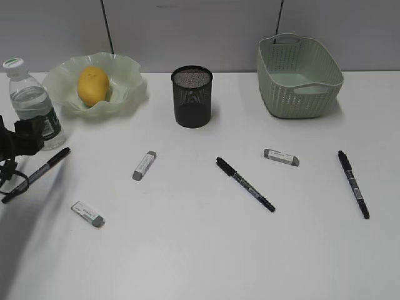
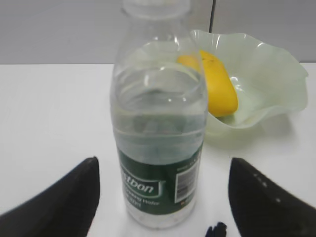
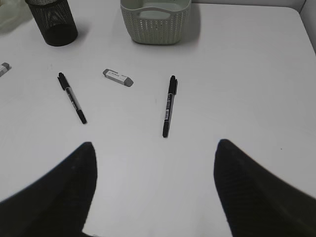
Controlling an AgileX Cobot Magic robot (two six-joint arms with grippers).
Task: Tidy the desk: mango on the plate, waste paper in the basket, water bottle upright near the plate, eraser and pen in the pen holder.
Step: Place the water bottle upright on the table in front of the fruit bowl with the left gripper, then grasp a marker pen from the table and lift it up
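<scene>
A: Where does the water bottle (image 1: 30,100) stand?

B: Upright near the bench's (image 1: 206,250) far left corner, just beside the plate (image 1: 128,81), with the mango (image 1: 93,85) already in that plate. The left tool (image 2: 160,197) has its fingers spread wide either side of the bottle, not touching it.

A: And how would it handle?

B: It looks mostly full, so fairly heavy for its size; the clear plastic is thin, smooth and likely to dent. The labelled lower body seems the surest place to take hold.

A: What remains?

B: Three pens and three erasers lie loose. The pen (image 3: 168,105) by the right edge is stiff, light and apt to roll; mid-barrel is best. The right tool (image 3: 155,190) hangs back from it, fingers apart, empty. The pen holder (image 1: 192,96) stands at the far middle, the basket (image 1: 299,76) far right.
</scene>
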